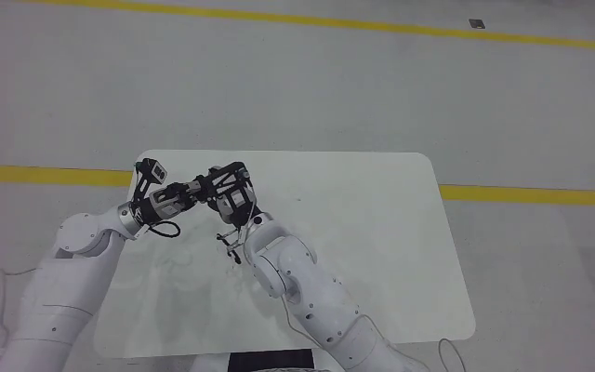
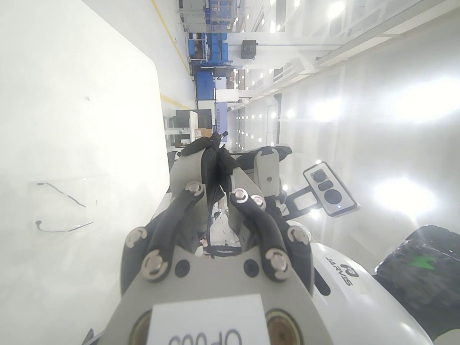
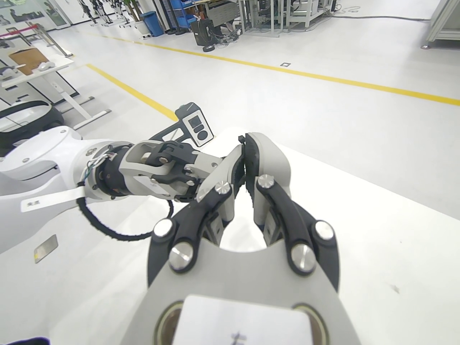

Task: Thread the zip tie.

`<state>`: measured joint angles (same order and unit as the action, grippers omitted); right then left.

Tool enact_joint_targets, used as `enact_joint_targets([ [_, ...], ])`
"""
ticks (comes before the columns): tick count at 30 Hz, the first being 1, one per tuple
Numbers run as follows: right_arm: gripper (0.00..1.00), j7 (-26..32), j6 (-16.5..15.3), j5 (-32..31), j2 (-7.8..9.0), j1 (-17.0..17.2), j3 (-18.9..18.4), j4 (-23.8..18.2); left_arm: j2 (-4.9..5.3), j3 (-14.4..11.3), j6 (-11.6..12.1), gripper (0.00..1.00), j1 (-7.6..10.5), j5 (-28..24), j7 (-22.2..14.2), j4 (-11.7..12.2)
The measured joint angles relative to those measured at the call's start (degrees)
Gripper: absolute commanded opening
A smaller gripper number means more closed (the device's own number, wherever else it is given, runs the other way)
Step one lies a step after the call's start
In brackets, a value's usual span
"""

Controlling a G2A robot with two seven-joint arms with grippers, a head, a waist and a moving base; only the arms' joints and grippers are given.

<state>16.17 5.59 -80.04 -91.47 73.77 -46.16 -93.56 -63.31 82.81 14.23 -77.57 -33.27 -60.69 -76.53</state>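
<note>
A white table [image 1: 390,232] stands on a pale floor marked with yellow lines. Two white robot arms reach over it and meet tip to tip at about 10 o'clock from the table's centre, raised above the surface.

The left gripper [image 2: 212,152] comes in from 8 o'clock. Its two fingers are pressed together on a thin black zip tie [image 2: 212,210]. The strap runs back between the fingers towards the palm and ends in a short crosswise piece near the gripper's base.

The right gripper [image 3: 246,152] comes up from 5 o'clock, and its ridged black pads [image 3: 248,170] are closed against each other. A small black nub of the tie pokes out at the very tips, so this gripper pinches the tie too. The fingertips of the two grippers touch, or very nearly.

Two loose zip ties [image 2: 64,195] lie flat on the table, just beside each other, at 6 o'clock from the meeting grippers. Both are black and gently curved. They lie apart from both grippers.
</note>
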Motion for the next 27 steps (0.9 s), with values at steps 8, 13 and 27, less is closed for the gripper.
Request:
enact_joint_targets([
  [8,0.0,-0.01,0.32,-0.29,-0.15,-0.05,0.06,1.25,0.0,0.0,0.0,0.0,0.0,0.0,0.0,0.0],
  [13,0.0,0.02,0.66,-0.43,-0.28,-0.12,0.17,1.51,0.0,0.0,0.0,0.0,0.0,0.0,0.0,0.0],
  [27,1.0,1.08,-2.98,-1.96,1.3,4.61,-4.67,-7.56,0.0,0.0,0.0,0.0,0.0,0.0,0.0,0.0],
])
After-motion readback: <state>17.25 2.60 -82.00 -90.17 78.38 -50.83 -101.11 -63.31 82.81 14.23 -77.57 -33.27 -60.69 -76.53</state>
